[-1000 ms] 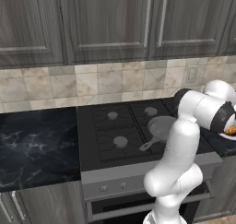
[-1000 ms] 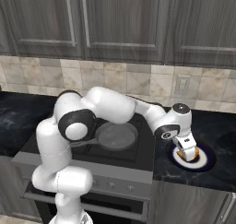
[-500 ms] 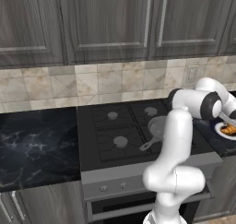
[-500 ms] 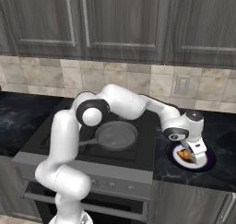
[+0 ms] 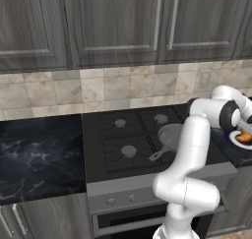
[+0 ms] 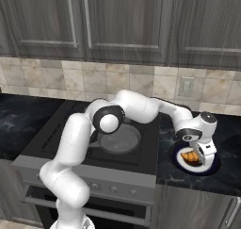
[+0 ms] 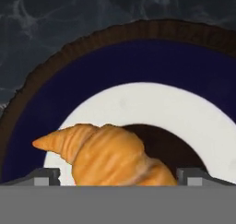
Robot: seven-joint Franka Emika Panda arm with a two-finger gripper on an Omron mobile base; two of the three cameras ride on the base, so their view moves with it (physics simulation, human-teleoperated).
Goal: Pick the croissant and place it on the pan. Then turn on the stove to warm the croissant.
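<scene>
Over the plate (image 6: 210, 165), my claw (image 6: 204, 153) straddles the croissant (image 7: 108, 156), open, ungripped; pan (image 6: 117, 139) empty; stove (image 5: 118, 139) untouched.

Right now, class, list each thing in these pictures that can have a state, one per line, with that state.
croissant: lying on the plate, between the two finger tips.
plate: on the counter right of the stove.
pan: empty, on the stove.
stove: no flame seen.
gripper: low over the plate, jaws open.
cabinet doors: closed.
</scene>
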